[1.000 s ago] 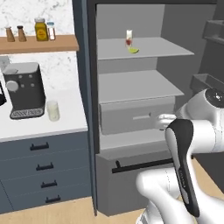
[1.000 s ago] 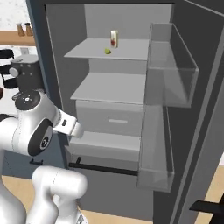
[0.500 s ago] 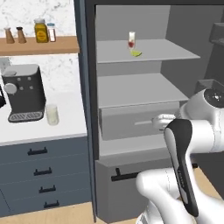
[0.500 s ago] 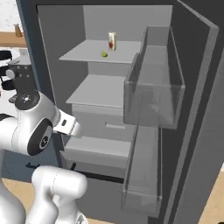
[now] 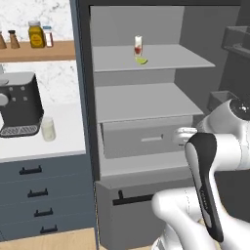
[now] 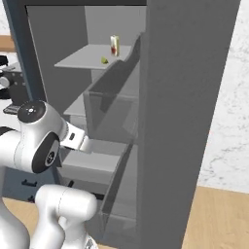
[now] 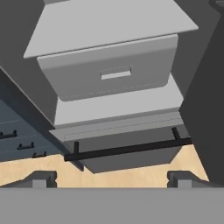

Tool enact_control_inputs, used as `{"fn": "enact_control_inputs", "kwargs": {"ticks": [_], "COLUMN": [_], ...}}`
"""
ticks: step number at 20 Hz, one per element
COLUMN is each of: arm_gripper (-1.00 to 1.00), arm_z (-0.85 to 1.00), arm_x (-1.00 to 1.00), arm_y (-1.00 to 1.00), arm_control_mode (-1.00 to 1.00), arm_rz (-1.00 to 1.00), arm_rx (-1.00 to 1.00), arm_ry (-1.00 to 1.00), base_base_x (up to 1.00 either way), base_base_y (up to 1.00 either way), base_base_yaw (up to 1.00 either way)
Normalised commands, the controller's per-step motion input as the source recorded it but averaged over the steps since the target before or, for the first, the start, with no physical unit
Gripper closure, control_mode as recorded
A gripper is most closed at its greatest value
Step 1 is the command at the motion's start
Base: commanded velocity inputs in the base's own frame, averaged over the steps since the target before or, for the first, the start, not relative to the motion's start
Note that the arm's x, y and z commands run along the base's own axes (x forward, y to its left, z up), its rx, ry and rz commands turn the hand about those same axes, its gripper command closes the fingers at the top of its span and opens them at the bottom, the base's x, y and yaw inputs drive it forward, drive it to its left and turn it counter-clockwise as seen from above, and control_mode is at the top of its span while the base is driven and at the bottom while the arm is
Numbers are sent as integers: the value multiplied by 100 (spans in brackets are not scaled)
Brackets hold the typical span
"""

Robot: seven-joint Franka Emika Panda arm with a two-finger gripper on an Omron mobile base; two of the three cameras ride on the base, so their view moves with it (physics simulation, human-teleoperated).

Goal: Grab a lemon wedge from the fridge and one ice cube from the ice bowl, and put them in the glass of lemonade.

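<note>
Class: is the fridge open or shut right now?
Open. The fridge interior shows, with the lemon wedge on its top shelf.

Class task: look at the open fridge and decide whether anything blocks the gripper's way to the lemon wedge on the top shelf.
Nothing visible blocks it. The lemon wedge lies at the shelf's open front; the small bottle stands just behind it. The open gripper faces the drawer lower down.

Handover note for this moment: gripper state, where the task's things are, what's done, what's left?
Gripper: open, empty, facing the fridge drawer.
Lemon wedge: on the top shelf of the open fridge, beside a small bottle.
Glass of lemonade: on the counter by the coffee machine.
Done: fridge door open.
Left: pick the wedge, get an ice cube, put both in the glass.
</note>
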Motion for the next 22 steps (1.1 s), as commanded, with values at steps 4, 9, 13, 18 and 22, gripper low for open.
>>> {"fn": "enact_control_inputs", "kwargs": {"ticks": [4, 9, 13, 18, 22], "arm_gripper": [-100, -100, -100, -100, -100], "arm_z": [0, 0, 0, 0, 8], "arm_x": [0, 0, 0, 5, 6], "arm_y": [0, 0, 0, 12, 10], "arm_control_mode": [100, 100, 100, -100, -100], "arm_rz": [0, 0, 0, 0, 0], "arm_rx": [0, 0, 0, 0, 0], "arm_ry": [0, 0, 0, 0, 0], "base_base_x": [42, 25, 15, 2, 0], "base_base_y": [3, 4, 10, 2, 0], "base_base_yaw": [0, 0, 0, 0, 0]}}
